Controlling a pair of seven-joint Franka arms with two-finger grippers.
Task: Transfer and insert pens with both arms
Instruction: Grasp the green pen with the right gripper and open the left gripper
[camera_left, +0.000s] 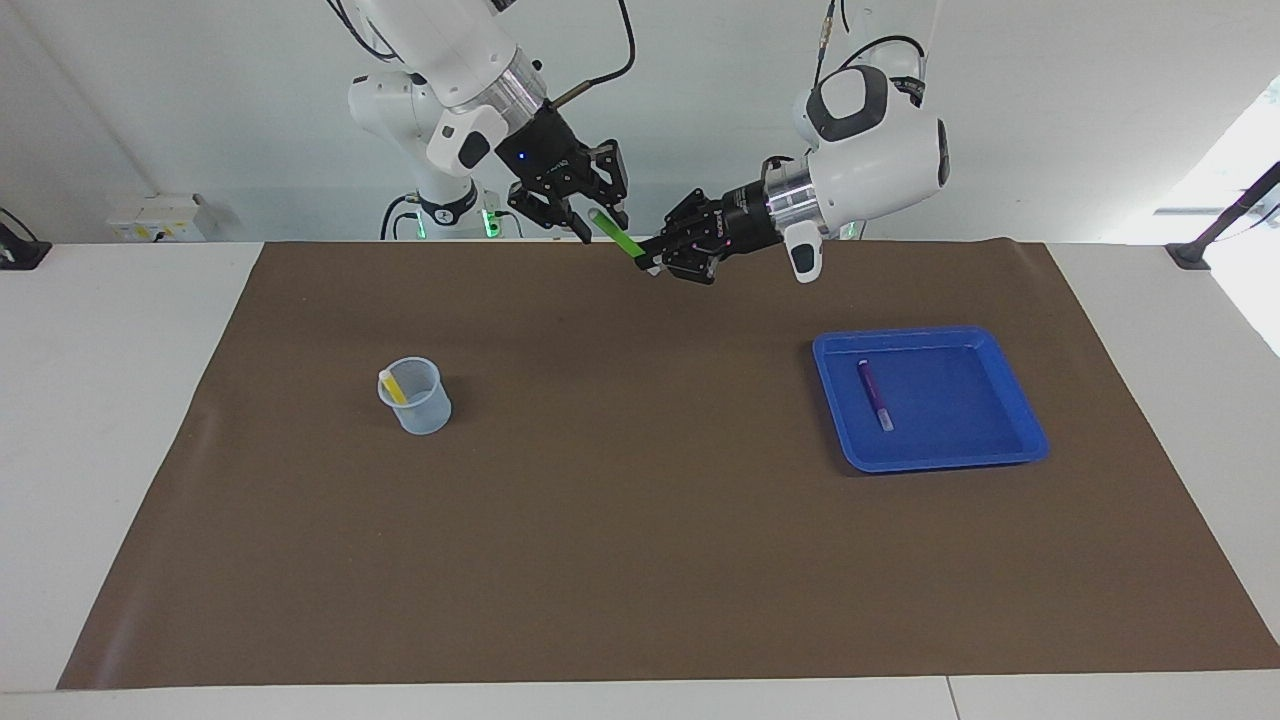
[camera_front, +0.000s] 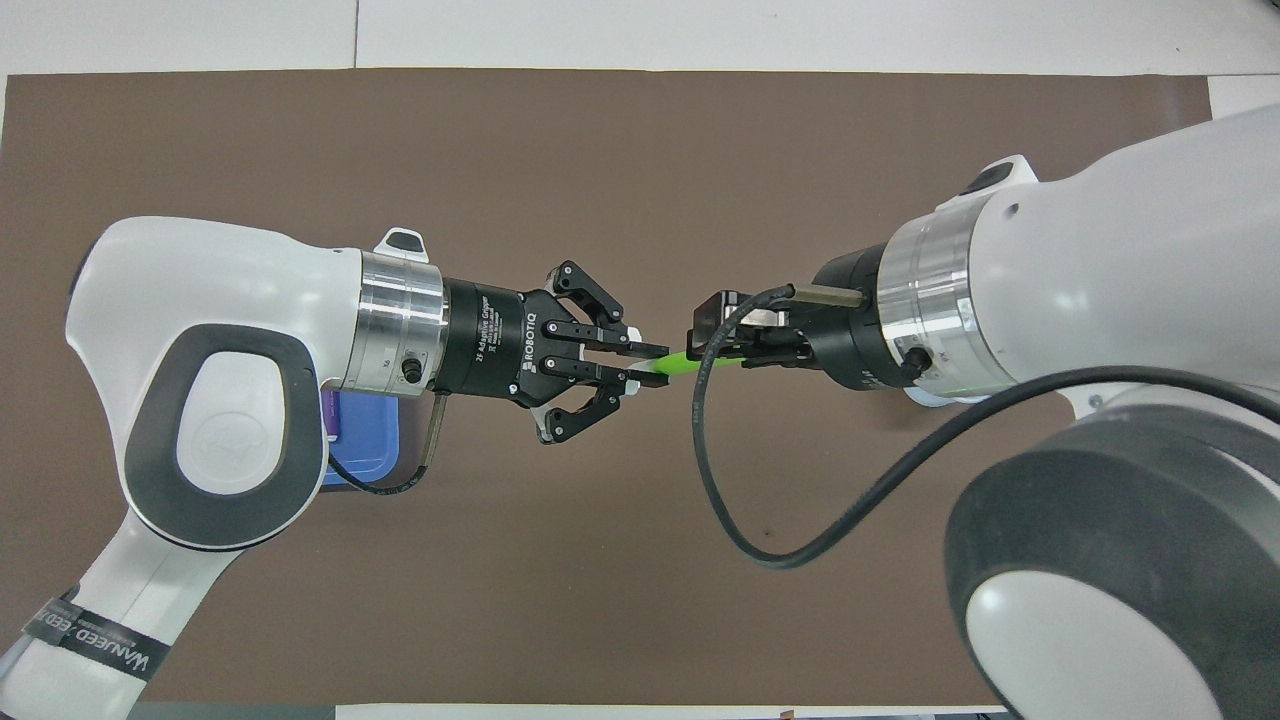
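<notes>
Only the left pincer grips the green pen (camera_left: 618, 235).

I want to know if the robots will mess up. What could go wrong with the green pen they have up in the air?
1. The green pen hangs in the air between the left claw, shut on one end, and the right claw, at its other end. If the left lets go before the right grips firmly, the pen may fall onto the brown mat.
2. If both pull at once, it could twist crooked and then miss the small cup, where the yellow pen already stands.
</notes>
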